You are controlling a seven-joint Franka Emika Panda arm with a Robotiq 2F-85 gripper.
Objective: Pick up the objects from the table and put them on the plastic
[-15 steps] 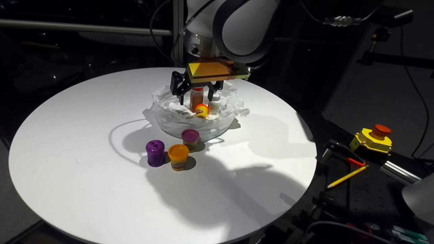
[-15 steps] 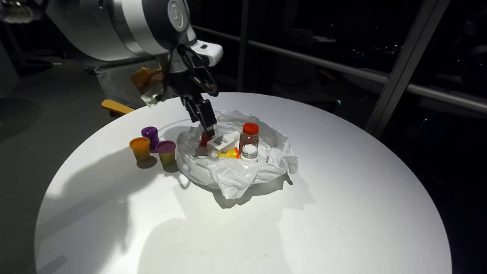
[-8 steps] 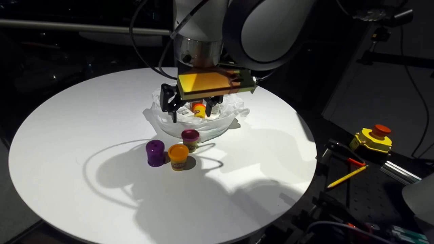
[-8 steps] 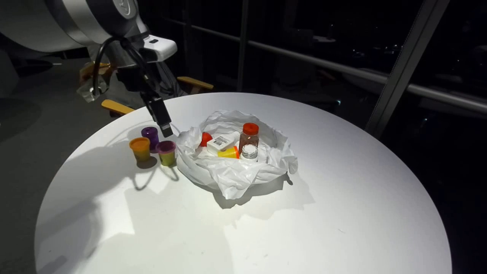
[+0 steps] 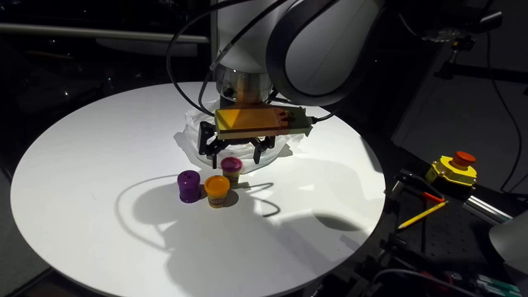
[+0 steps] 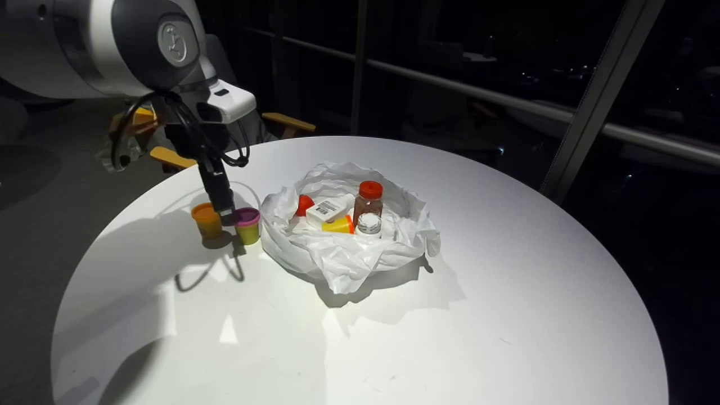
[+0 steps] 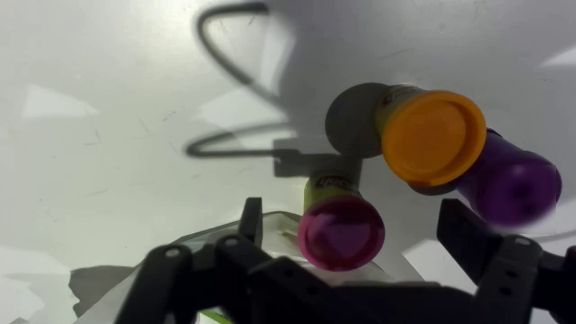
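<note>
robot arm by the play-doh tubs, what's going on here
A Franka arm is moving objects from the table onto white plastic. Its gripper is open and empty, seemingly lined up with the magenta-lidded Play-Doh tub. An orange-lidded Play-Doh tub and a purple container stand nearby. A red-capped jar and yellow tub are among things already in the plastic.

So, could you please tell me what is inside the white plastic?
A red-capped jar, a white-capped bottle, a white barcoded container, a yellow tub and a red object, partly hidden. Anything beneath them is covered.
</note>
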